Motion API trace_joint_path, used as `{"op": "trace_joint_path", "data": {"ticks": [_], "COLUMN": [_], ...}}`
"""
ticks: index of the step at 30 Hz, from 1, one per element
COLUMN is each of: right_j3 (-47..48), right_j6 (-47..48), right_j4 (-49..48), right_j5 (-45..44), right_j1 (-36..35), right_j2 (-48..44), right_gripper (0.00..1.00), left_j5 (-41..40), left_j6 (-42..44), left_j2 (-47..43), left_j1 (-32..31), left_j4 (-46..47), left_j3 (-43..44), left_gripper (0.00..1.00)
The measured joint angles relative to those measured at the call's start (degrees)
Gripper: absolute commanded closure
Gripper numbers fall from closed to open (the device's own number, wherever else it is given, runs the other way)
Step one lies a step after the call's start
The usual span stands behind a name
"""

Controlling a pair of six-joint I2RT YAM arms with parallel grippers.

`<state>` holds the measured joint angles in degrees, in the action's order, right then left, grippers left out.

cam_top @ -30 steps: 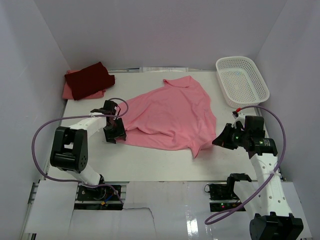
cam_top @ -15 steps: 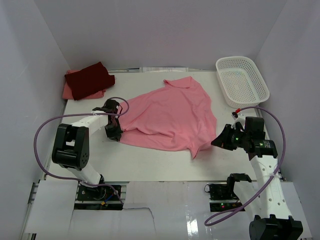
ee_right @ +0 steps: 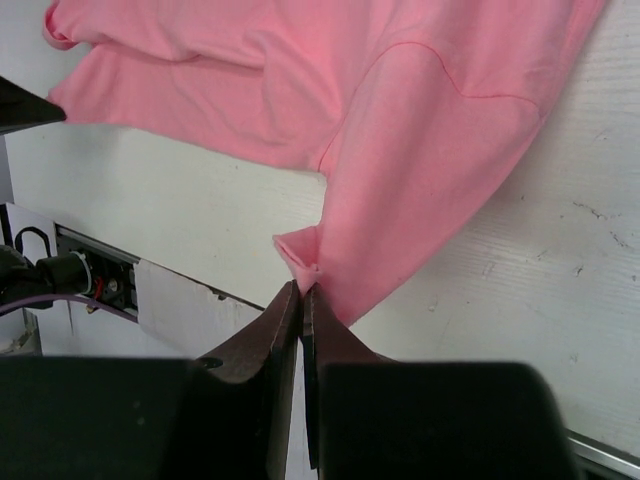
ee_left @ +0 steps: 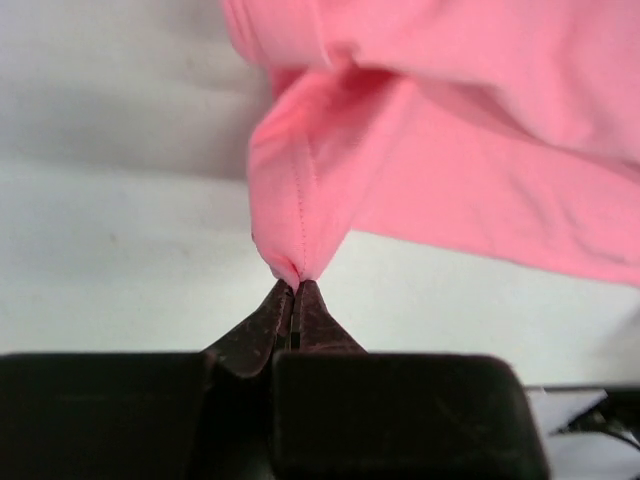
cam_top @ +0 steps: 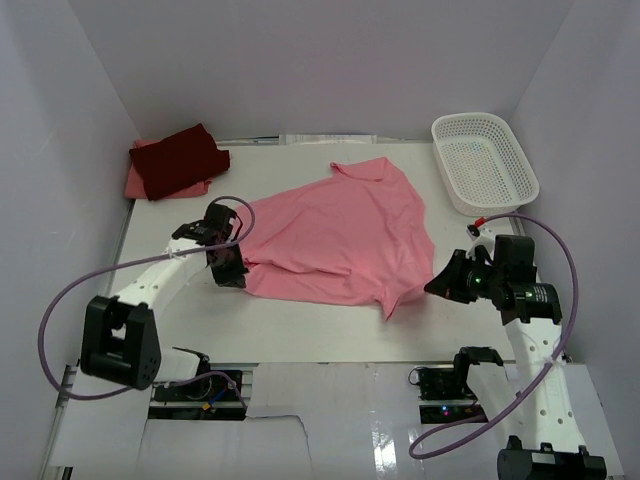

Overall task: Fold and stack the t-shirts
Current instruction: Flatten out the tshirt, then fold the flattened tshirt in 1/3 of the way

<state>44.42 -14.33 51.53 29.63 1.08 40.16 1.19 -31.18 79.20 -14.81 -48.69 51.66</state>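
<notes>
A light pink t-shirt (cam_top: 345,230) lies spread across the middle of the table. My left gripper (cam_top: 237,265) is shut on its near-left corner; in the left wrist view the cloth (ee_left: 300,215) bunches into a point between the closed fingertips of that gripper (ee_left: 294,285). My right gripper (cam_top: 432,284) is shut on the shirt's near-right corner, where a small fold of the pink cloth (ee_right: 400,210) is pinched at the closed tips of the right gripper (ee_right: 302,288). A dark maroon t-shirt (cam_top: 180,158) lies folded on a salmon pink one (cam_top: 135,184) at the far left.
A white mesh basket (cam_top: 484,160) stands at the far right corner. White walls close in the table on three sides. The table's front edge with cables and electronics (ee_right: 60,272) lies just below the shirt's near hem.
The left gripper has closed on the shirt's near-left corner and its arm has swung outward, lifting that corner slightly. The right gripper has kept its hold with little movement.
</notes>
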Motion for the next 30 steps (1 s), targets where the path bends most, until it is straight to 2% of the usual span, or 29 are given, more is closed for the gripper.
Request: {"op": "trace_joint_path", "data": {"ticks": [7, 13, 21, 30], "right_j3": [5.68, 7.3, 8.09, 8.57], "right_j6": [-0.46, -0.42, -0.2, -0.24], "right_j4": [3.26, 5.53, 5.33, -3.72], "right_j5": [-2.29, -4.94, -8.94, -7.87], "right_j1": [0.0, -0.02, -0.04, -0.04], "right_j2": [-2.73, -2.95, -1.27, 8.61], "right_gripper": [0.92, 0.92, 0.92, 0.92], "left_j5": [5.05, 6.99, 8.33, 8.07], "left_j6": [-3.67, -5.92, -7.56, -8.76], "left_j2": [-18.08, -26.25, -31.56, -27.39], "left_j1": [-0.92, -0.92, -0.92, -0.92], "left_j4": [-9.27, -15.1, -20.81, -19.32], "left_j3": [-2.51, -7.37, -9.16, -7.67], "left_gripper": [1.0, 1.0, 1.0, 1.0]}}
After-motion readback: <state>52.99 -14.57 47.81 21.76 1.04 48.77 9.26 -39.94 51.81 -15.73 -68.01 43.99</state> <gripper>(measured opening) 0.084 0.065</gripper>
